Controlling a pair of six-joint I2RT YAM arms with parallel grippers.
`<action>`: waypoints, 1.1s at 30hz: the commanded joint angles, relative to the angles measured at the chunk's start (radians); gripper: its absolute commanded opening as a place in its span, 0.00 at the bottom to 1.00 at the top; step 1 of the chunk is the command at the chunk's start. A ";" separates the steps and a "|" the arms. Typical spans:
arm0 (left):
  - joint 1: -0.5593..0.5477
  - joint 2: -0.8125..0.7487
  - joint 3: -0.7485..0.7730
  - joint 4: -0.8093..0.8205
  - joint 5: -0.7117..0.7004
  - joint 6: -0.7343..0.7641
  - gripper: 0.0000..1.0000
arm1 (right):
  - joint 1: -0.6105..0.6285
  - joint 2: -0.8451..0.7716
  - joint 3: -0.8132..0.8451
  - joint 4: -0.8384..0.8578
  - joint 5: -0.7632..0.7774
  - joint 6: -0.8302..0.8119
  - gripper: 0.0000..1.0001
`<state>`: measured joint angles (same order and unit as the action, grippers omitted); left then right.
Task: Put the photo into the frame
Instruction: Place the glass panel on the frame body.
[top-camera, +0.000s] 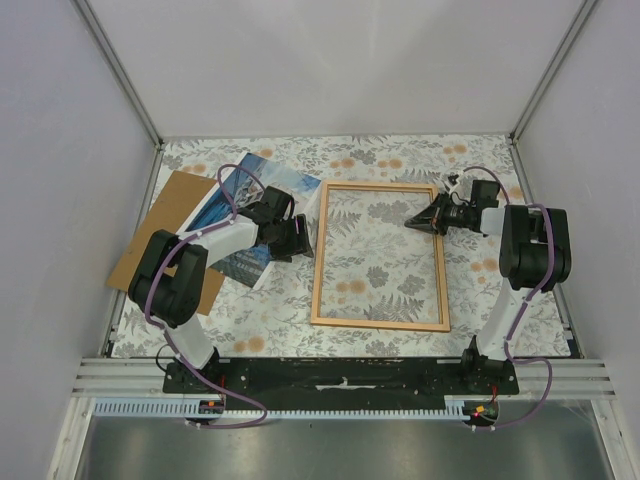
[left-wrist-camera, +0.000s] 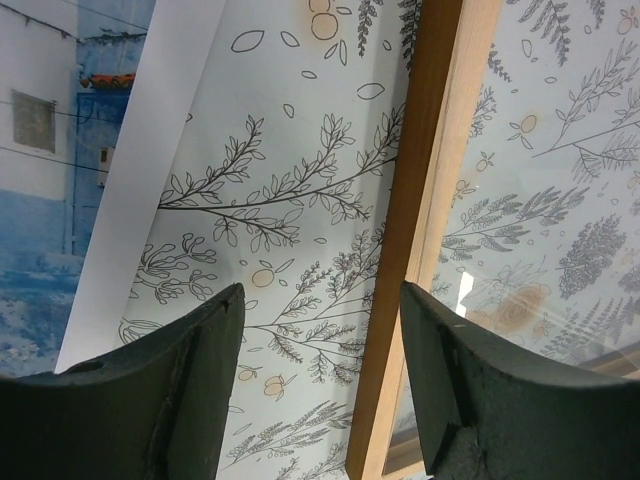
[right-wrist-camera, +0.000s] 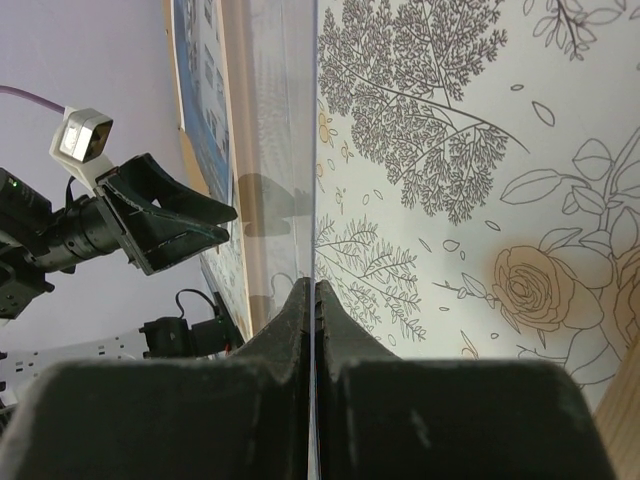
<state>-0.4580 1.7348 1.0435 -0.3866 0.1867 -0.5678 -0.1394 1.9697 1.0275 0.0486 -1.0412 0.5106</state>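
Strip between the photo (top-camera: 212, 212) and the frame (top-camera: 317, 255) is tight, and the left hand (top-camera: 303, 240) sits right in it, fingers apart; right hand (top-camera: 410, 222) hangs over the frame's far right corner; near strip of bench (top-camera: 270, 335) is open; walls (top-camera: 330, 70) close three sides

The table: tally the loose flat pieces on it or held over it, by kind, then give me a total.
photo: 1
frame: 1
brown backing board: 1
clear pane, seen edge-on in the right wrist view: 1
Total: 4
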 joint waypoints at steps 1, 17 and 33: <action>-0.007 -0.009 -0.002 0.031 0.014 -0.023 0.69 | 0.006 -0.045 -0.018 0.013 -0.005 -0.023 0.00; -0.008 -0.011 -0.007 0.034 0.007 -0.024 0.69 | 0.008 -0.072 -0.096 0.184 0.032 0.084 0.00; -0.008 -0.006 -0.007 0.035 0.005 -0.023 0.68 | 0.008 -0.072 -0.106 0.214 0.036 0.080 0.00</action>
<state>-0.4622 1.7348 1.0401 -0.3859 0.1864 -0.5694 -0.1337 1.9339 0.9184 0.2314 -1.0111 0.6022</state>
